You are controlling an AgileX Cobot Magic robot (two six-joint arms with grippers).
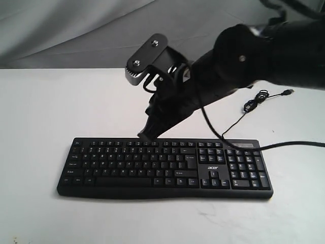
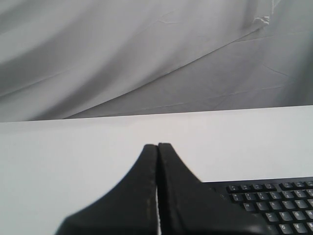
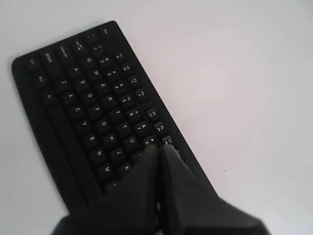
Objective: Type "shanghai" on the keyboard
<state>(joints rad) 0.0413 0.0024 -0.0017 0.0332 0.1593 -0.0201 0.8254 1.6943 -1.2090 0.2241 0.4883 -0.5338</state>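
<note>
Hovering above the upper key rows, the right pincer (image 3: 160,151), closed and empty, looks mid-typing; next it must dip squarely onto one letter. The keyboard (image 1: 127,163) lies flat on the surface (image 1: 40,101).

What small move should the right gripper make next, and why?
Probably draw the right gripper toward the letter rows of the keyboard and lower it. Its shut tip sits by the number and function rows, where no letter of "shanghai" lies. Which letter is due cannot be told.
</note>
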